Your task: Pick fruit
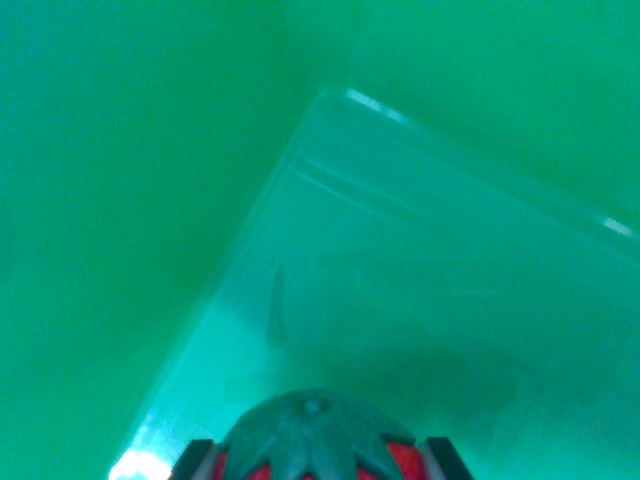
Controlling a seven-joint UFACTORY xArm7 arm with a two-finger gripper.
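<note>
One strawberry (315,440), red with a dark green leafy cap, sits at the bottom centre of the frame, clamped between the two dark fingers of the pincer (318,462), whose tips show at either side of the fruit. The pincer is closed on the strawberry and carries it clear of anything beneath.

Just beyond the fruit, filling the lower right and middle of the frame, lies the smooth floor of a green bin, one corner pointing toward the upper centre. Bright glints mark its edges at the top and at the lower left. It looks bare apart from a thin dark streak (276,305) near the left wall, too blurred to name.

Farther out, the bin's green side walls spread across the upper left and upper right of the frame, plain and uniform.

The picking step appears complete, with the fruit in hand and held above the bin's floor. The next move likely calls for lifting the strawberry out of the bin, still gripped.
</note>
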